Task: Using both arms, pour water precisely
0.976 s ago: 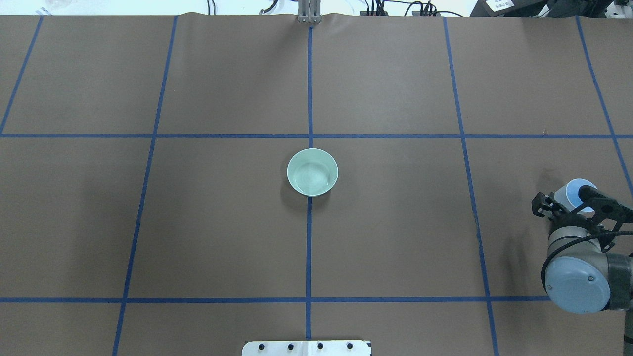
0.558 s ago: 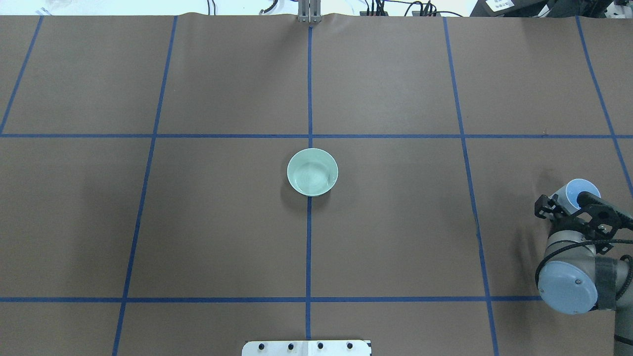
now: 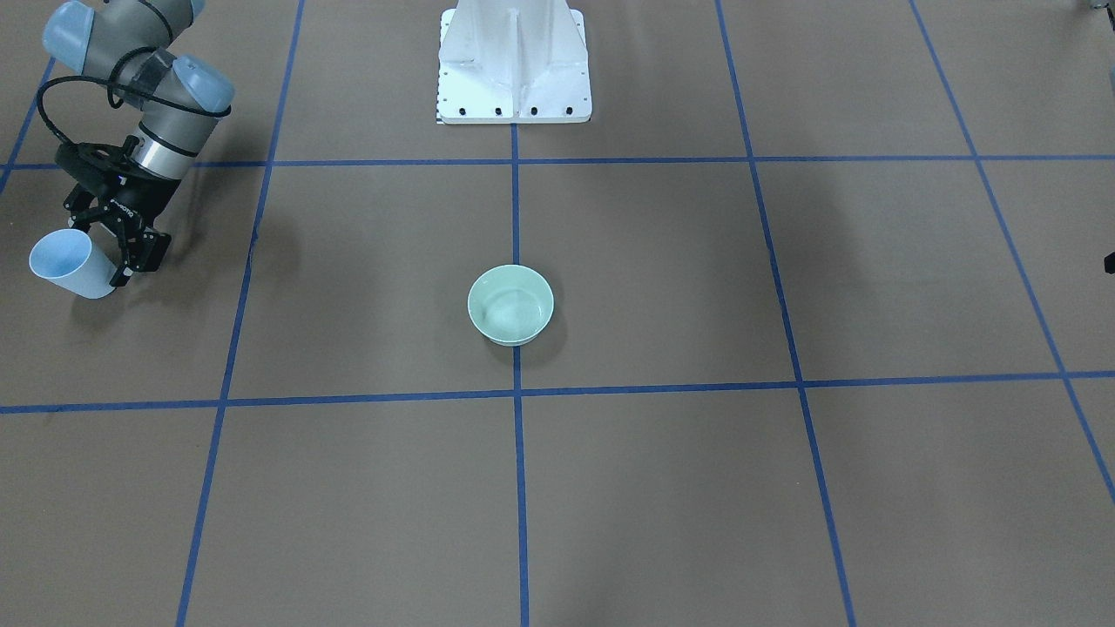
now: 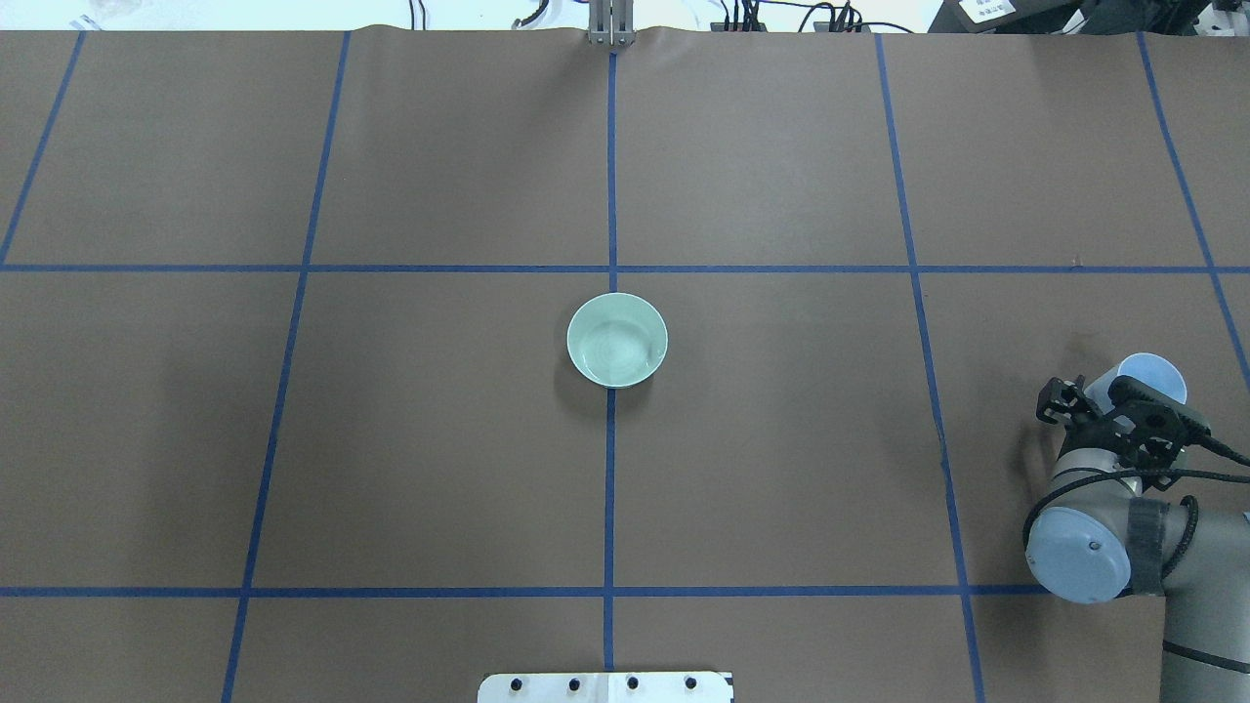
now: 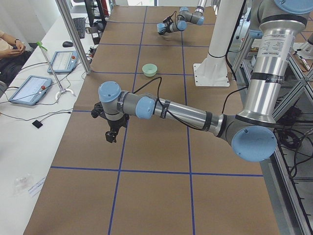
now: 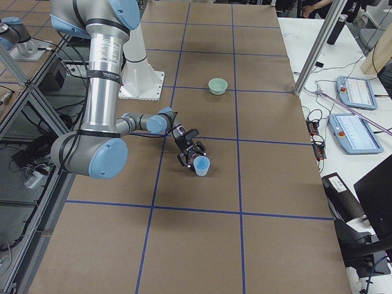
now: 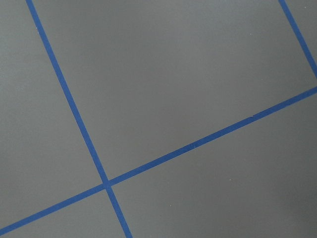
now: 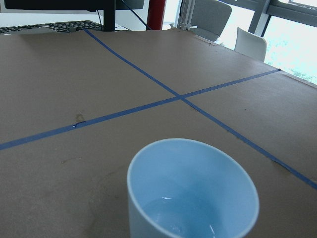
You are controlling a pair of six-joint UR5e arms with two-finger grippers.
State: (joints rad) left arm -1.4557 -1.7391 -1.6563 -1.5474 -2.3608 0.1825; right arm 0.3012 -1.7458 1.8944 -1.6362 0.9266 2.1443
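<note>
A light-blue cup (image 4: 1154, 376) stands upright at the table's right end, also in the front-facing view (image 3: 65, 263) and right view (image 6: 202, 165). The right wrist view shows a little clear water (image 8: 183, 218) with white glints in its bottom. My right gripper (image 4: 1099, 391) is open, its fingers either side of the cup's near part (image 3: 97, 246). A pale green bowl (image 4: 617, 340) sits at the table's centre; faint rings show in it. My left gripper (image 5: 111, 136) hangs above bare table at the left end; it is open.
The white pedestal (image 3: 514, 61) stands at the robot's side of the table. Blue tape lines (image 7: 104, 183) grid the brown table cover. A metal post (image 5: 73, 34), tablets (image 5: 29, 89) and a seated person are beside the table's far edge.
My right arm's elbow swung left and the right gripper shifted slightly left beside the cup. The cup and bowl stayed put.
</note>
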